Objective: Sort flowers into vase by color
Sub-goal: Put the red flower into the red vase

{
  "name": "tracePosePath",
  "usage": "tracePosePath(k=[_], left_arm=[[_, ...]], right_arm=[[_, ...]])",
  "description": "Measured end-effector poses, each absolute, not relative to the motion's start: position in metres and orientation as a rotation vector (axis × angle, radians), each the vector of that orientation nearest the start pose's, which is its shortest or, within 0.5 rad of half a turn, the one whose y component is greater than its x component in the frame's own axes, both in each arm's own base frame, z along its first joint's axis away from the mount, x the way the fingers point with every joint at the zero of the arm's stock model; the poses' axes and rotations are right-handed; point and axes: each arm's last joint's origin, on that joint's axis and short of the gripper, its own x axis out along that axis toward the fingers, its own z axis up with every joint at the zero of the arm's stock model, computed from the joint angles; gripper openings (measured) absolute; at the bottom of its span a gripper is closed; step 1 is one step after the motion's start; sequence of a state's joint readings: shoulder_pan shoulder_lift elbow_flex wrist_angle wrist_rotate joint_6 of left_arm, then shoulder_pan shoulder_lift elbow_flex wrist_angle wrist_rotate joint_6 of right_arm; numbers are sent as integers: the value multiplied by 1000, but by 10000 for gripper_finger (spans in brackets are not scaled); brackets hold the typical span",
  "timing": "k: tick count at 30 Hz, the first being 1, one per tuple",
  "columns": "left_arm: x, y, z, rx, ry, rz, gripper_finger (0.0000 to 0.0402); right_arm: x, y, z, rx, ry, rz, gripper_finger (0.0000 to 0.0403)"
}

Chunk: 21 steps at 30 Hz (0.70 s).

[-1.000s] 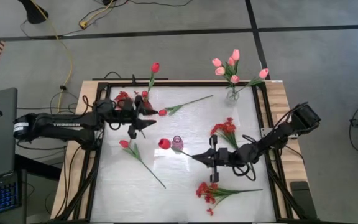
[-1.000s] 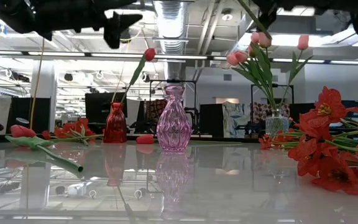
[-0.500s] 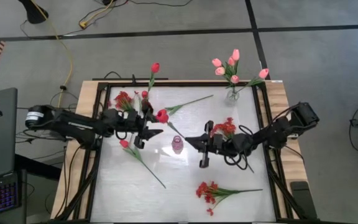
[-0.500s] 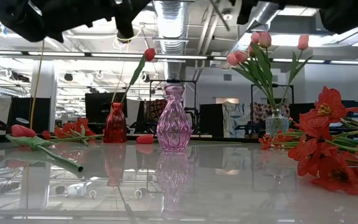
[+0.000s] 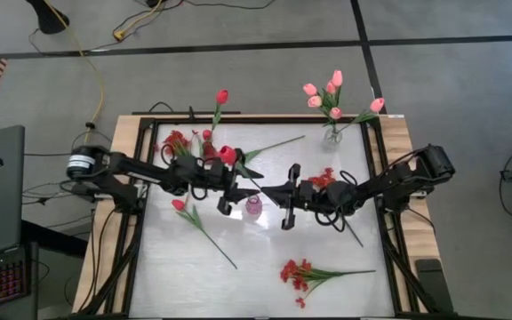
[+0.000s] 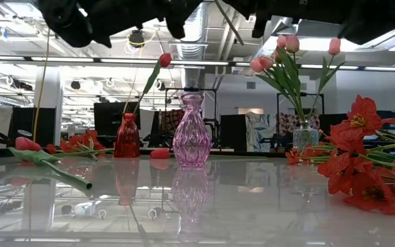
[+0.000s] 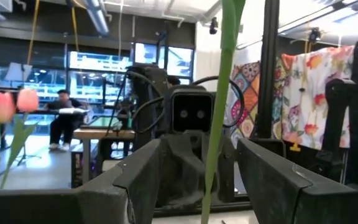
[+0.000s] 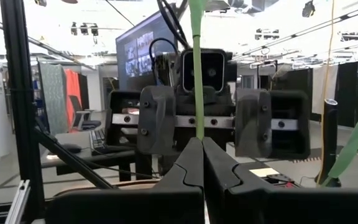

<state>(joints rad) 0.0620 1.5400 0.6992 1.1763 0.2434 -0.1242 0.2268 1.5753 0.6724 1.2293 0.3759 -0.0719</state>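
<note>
Both grippers meet above the pink vase mid-table. Right gripper has its fingers pressed together on the green stem of a red tulip; left gripper faces it with fingers spread wide either side of that stem. From above, the stem slants, bloom toward the table's far left, stem end toward the near right.

Pink glass vase, ribbed. Red vase. Clear vase holding pink tulips. Red tulip, green stem. Red blossom bunch. White glossy table, black frame.
</note>
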Motion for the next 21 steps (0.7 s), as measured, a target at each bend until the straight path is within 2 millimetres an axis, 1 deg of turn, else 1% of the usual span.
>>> tracePosePath(k=[9,12,16,19,21], left_arm=[[311,12,260,-44,-336,-200,196],[311,12,260,-45,-334,-200,181],[311,12,259,-47,-327,-202,134],[311,12,259,-50,-325,-207,83],[311,12,259,-51,-322,-211,40]], right_arm=[[304,60,242,17,-303,-155,18],[304,60,242,11,-302,-156,18],[304,60,242,9,-302,-157,18],[304,60,242,9,-302,-154,18],[304,60,242,8,-301,-154,20]])
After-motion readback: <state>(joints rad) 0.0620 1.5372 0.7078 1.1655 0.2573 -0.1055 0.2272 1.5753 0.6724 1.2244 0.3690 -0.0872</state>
